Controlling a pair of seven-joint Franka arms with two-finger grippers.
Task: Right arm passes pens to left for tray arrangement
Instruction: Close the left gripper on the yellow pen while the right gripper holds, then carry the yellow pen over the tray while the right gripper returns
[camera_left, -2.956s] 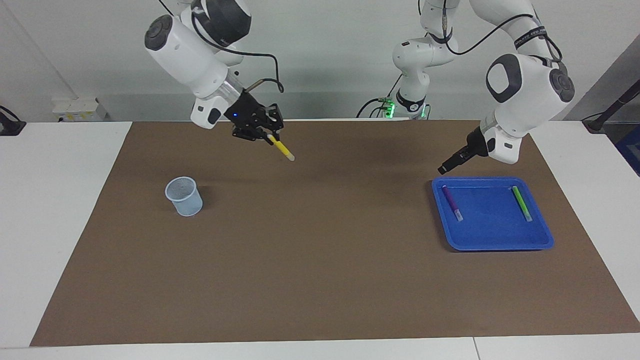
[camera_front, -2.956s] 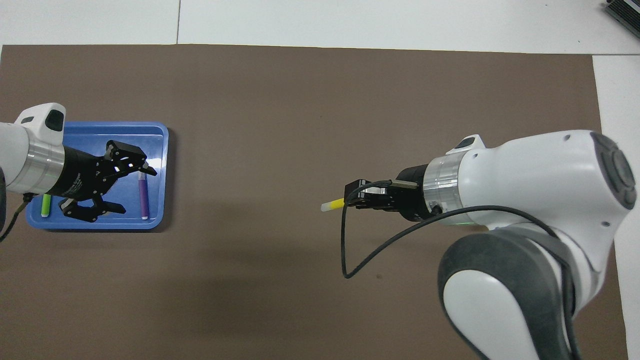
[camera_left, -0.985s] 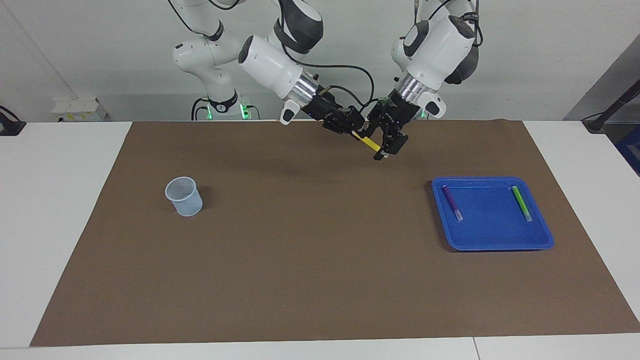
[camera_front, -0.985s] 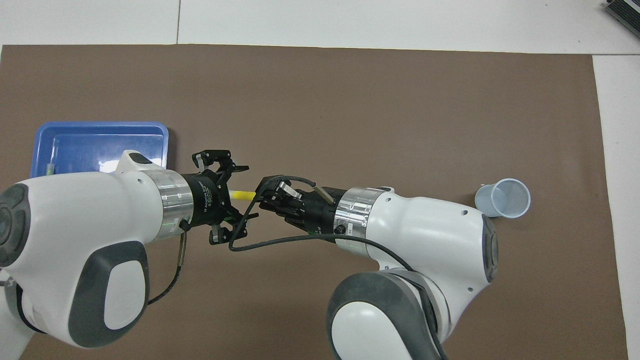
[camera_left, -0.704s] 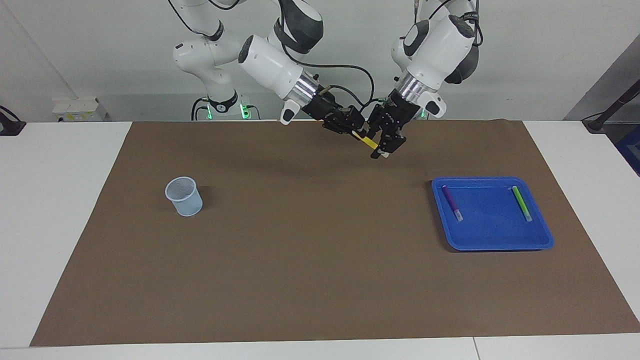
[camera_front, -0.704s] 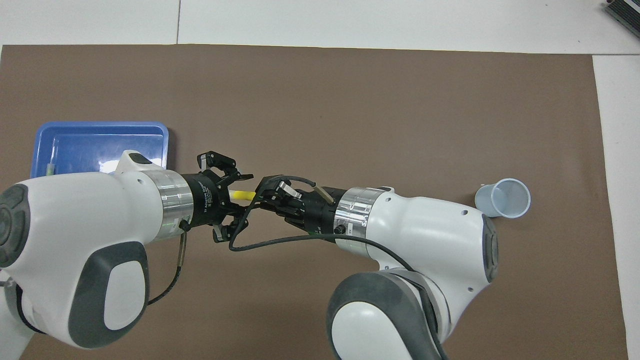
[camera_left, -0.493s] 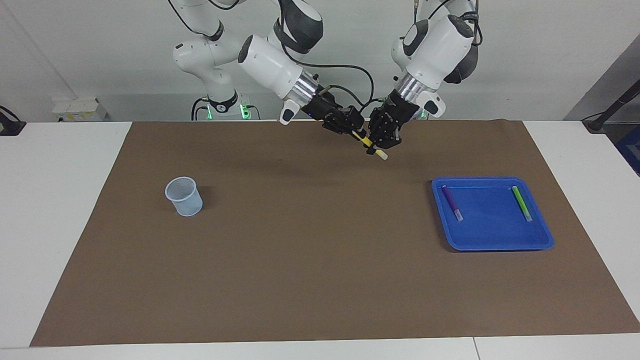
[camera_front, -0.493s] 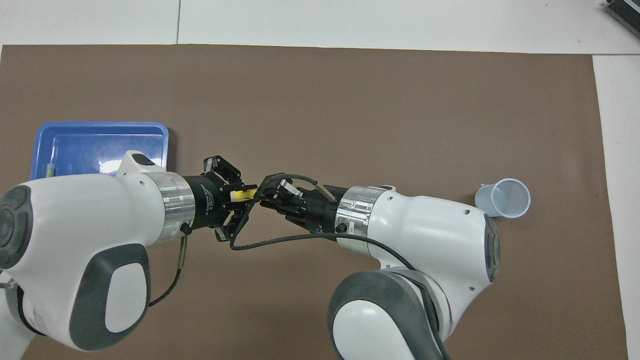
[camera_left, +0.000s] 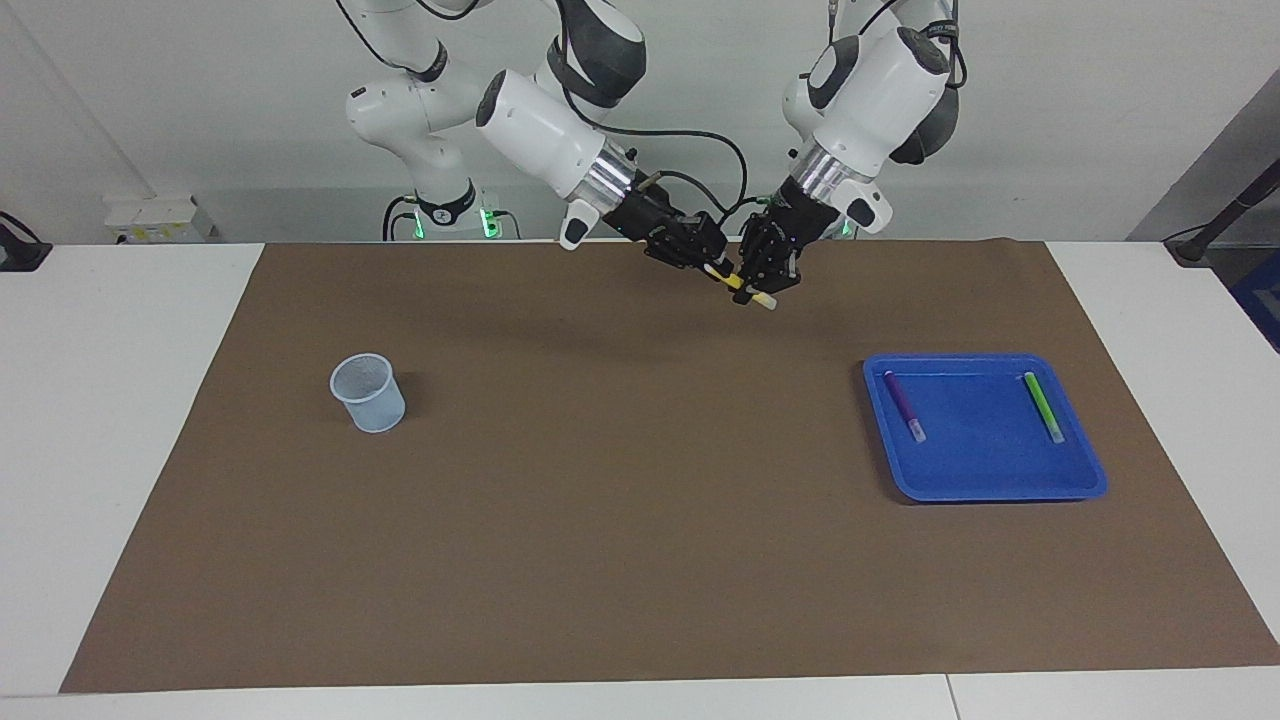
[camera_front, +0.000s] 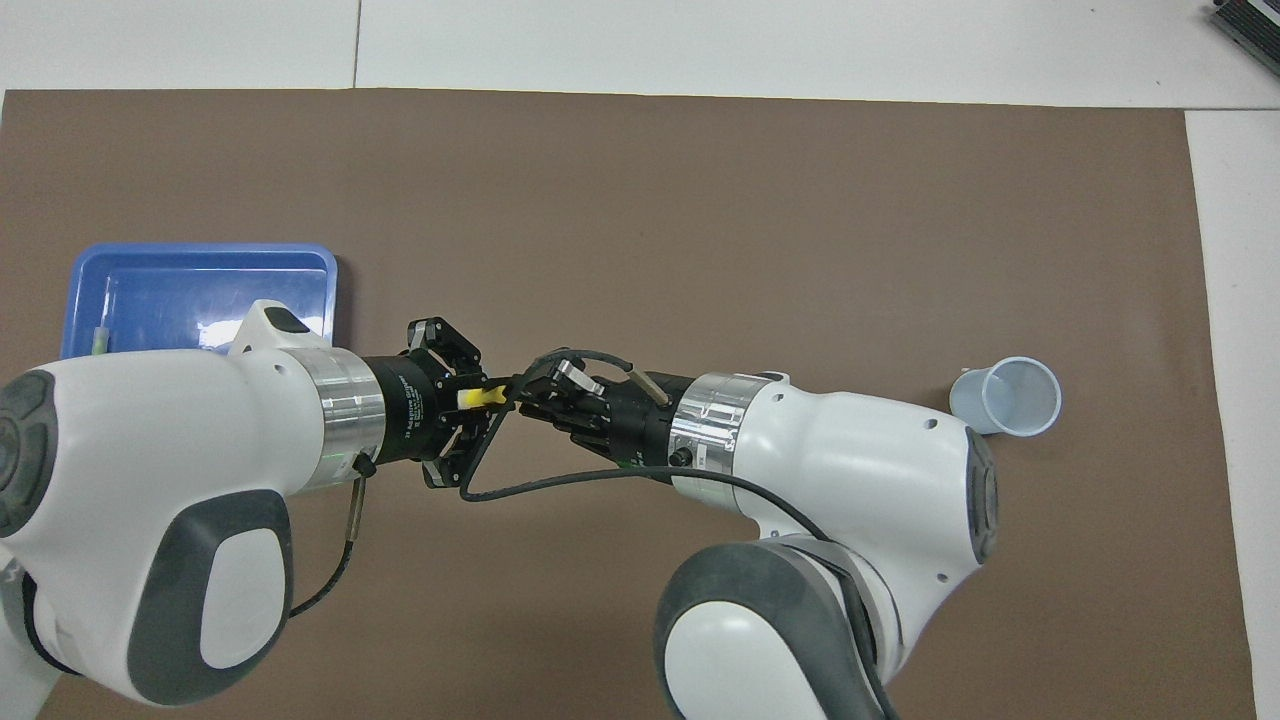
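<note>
Now, facing view: left gripper (camera_left: 762, 287) clenched on yellow pen (camera_left: 745, 289), in the air at twelve o'clock over the mat (camera_left: 640, 560). Right gripper (camera_left: 708, 265) at the pen's other end, still holding it. Best kept clamped until clearly freed, then drawn away along the shaft. Tray (camera_left: 990, 490), three o'clock: purple pen (camera_left: 902, 402), green pen (camera_left: 1042, 404). Cup (camera_left: 369, 394), nine o'clock: apparently empty.

Overhead view: same yellow pen (camera_front: 478, 396) between both grippers; tray (camera_front: 200, 262) at nine o'clock, cup (camera_front: 1008, 397) at three.

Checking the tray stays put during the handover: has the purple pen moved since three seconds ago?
No. The purple pen lies as before, along the blue tray's rim toward the right arm's end.
</note>
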